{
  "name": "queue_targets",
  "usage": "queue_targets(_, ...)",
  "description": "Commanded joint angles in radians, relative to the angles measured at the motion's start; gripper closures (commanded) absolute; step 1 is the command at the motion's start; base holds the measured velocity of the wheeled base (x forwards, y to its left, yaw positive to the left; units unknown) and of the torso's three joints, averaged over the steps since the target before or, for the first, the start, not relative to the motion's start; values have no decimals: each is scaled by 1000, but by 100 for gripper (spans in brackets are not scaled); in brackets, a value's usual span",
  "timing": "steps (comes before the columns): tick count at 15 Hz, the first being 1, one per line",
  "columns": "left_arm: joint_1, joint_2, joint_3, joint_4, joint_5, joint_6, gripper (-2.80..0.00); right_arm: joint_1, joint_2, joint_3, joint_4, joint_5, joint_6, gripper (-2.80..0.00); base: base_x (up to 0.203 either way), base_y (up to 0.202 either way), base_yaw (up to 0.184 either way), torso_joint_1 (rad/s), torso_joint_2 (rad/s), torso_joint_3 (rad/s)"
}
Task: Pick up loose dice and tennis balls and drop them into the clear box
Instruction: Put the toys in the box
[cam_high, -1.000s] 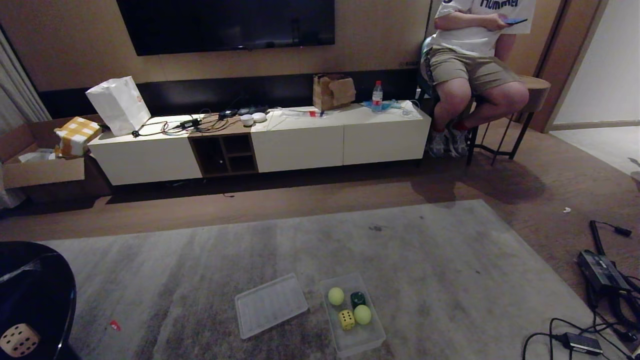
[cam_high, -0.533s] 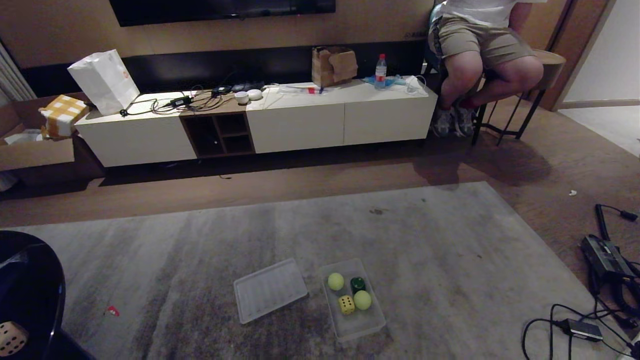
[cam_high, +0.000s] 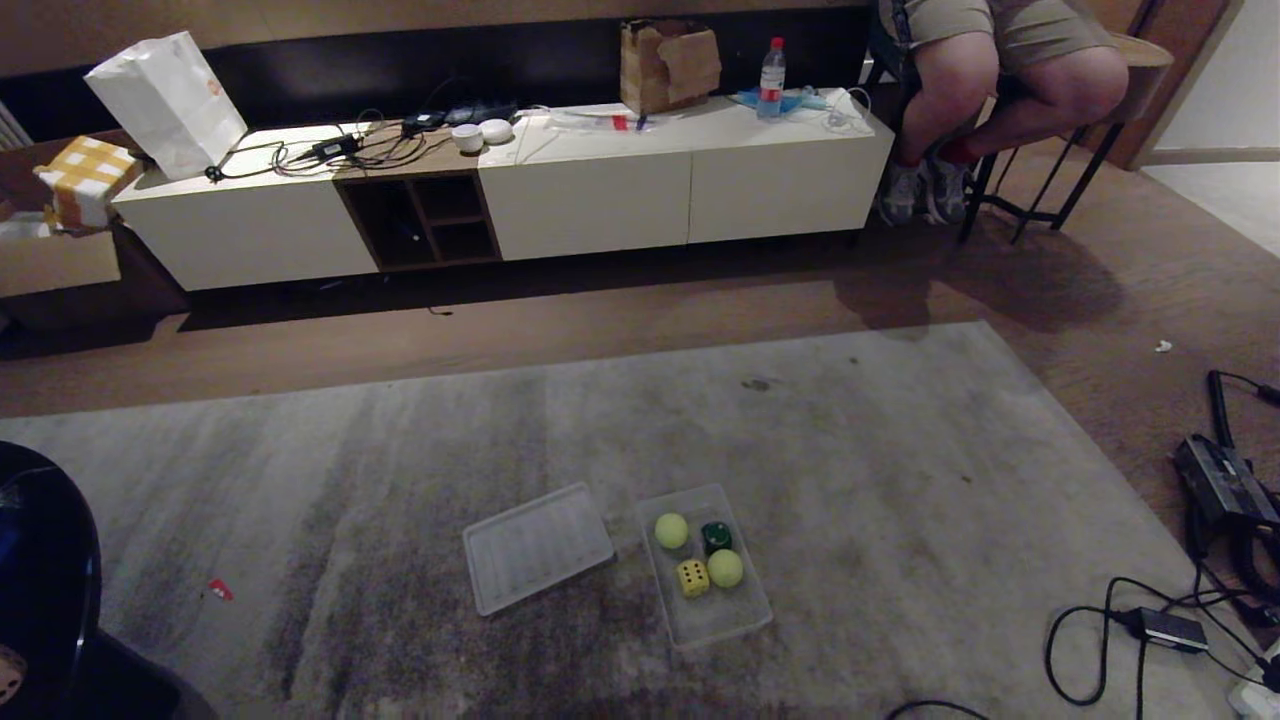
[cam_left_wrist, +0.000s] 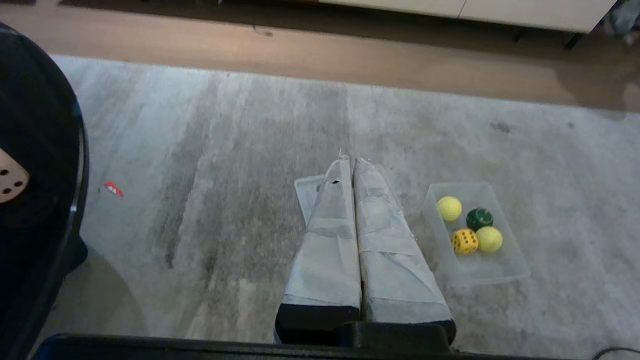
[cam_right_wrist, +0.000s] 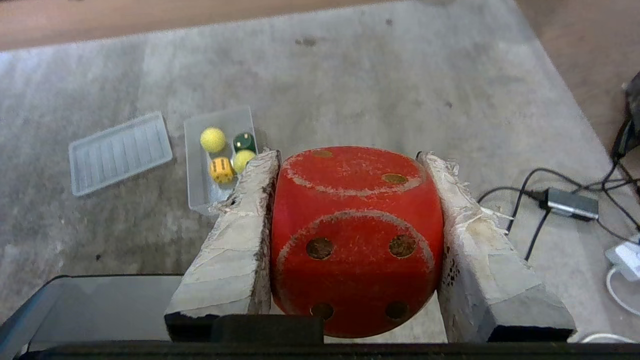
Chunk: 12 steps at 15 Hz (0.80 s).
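step: carrying red die (cam_right_wrist: 356, 235) | right gripper (cam_right_wrist: 350, 165) clamped on it | next: reach over clear box (cam_right_wrist: 197, 165), release

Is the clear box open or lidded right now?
Open: the clear box shows its contents uncovered, and its lid lies beside it on the rug.

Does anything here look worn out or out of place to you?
The pale wrapping on the right claw is frayed and torn where it grips the red die. The box's lid lies loose on the rug beside the clear box.
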Motion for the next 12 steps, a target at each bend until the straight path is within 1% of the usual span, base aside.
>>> queue_targets(1, 0, 2, 0, -1, 1, -1, 0, 0, 1, 0, 2, 0, 0, 0, 0, 0, 0, 0, 2, -190)
queue_targets(12, 0, 2, 0, -1, 1, -1, 0, 0, 1, 0, 2, 0, 0, 0, 0, 0, 0, 2, 3, -198)
